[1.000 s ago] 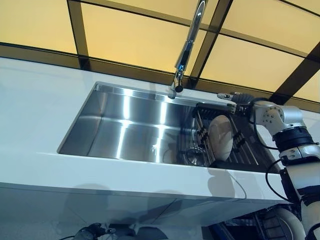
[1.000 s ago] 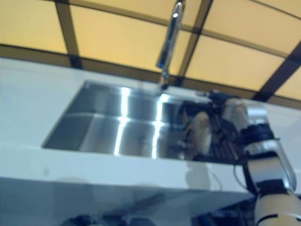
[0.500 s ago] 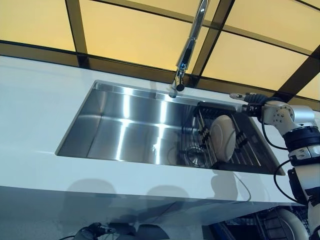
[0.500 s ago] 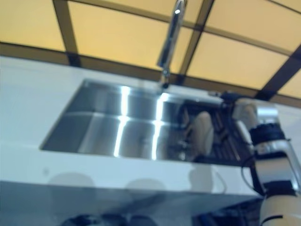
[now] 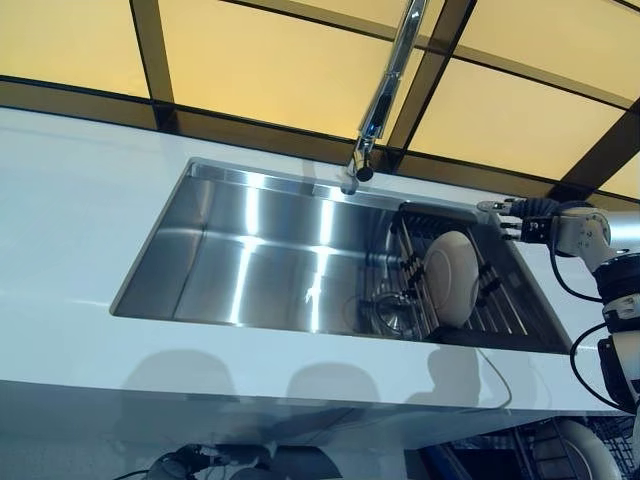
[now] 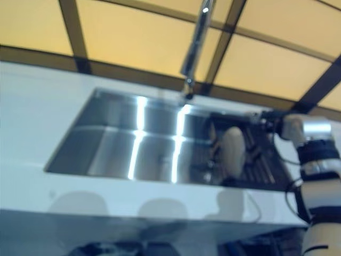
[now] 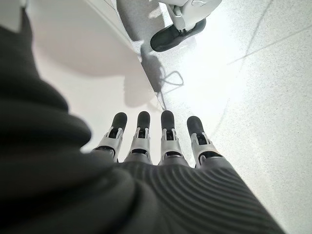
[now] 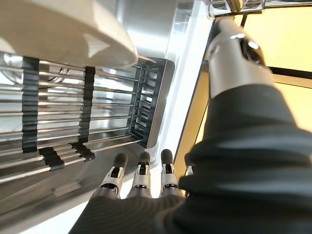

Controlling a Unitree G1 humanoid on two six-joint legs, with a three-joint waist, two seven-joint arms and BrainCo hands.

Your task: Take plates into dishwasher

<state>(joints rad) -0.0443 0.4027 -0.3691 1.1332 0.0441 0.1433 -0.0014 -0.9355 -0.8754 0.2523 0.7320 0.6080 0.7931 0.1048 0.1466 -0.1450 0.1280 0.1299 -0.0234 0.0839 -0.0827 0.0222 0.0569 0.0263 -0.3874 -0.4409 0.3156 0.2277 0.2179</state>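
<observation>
The right hand (image 5: 512, 212) had drawn back from over the rack (image 5: 503, 305) to the sink's (image 5: 250, 250) far right corner, fingers straight, empty. The plate (image 5: 456, 278) stood on edge in the rack. The left hand (image 7: 156, 146) hung low, fingers straight.

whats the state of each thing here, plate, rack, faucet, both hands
plate: standing on edge in the rack, not held
rack: sitting in the sink's right end, one plate in it
faucet: no water running
right hand: open, above the rack's far corner, empty
left hand: open, hanging low, empty
</observation>
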